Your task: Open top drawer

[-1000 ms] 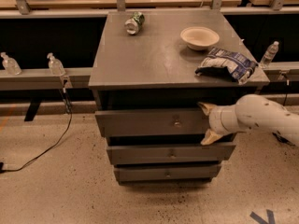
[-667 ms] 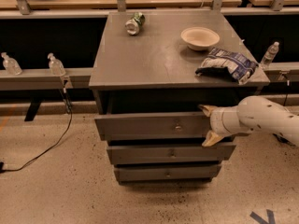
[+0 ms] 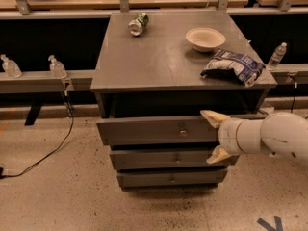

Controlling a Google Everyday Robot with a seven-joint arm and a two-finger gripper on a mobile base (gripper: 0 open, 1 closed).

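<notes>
1. Hand. From my remote station I read the hand (image 3: pixel 216 136) at 3 o'clock from the knob (image 3: pixel 182 130), at the right end of the top drawer (image 3: pixel 149 131). Its two fingers are spread apart. The upper fingertip (image 3: pixel 211 116) lies at the top edge of the drawer front. The lower fingertip (image 3: pixel 216 156) lies below the bottom edge, over the middle drawer front (image 3: pixel 163 159). The drawer front passes between them. I cannot tell whether either finger touches it. The white arm (image 3: pixel 276 138) enters from the 3 o'clock edge of the view.

2. Top drawer. It sits directly under the table (image 3: pixel 159 61) top and is the widest of the three grey fronts. A dark gap shows between its upper edge and the table top. The lowest drawer front (image 3: pixel 168 178) sits at 6 o'clock from the knob.

3. Table top. A can (image 3: pixel 137 24) lies on its side at 11 o'clock. A pale bowl (image 3: pixel 205 37) stands at 1 o'clock. A crumpled snack bag (image 3: pixel 233 66) lies at 3 o'clock, near the right edge and above the hand.

4. Surroundings. Two clear bottles (image 3: pixel 57 67) stand on a rail at 9 o'clock from the table. Another bottle (image 3: pixel 276 56) stands at 3 o'clock. A black cable (image 3: pixel 48 150) runs over the floor at 8 o'clock.
</notes>
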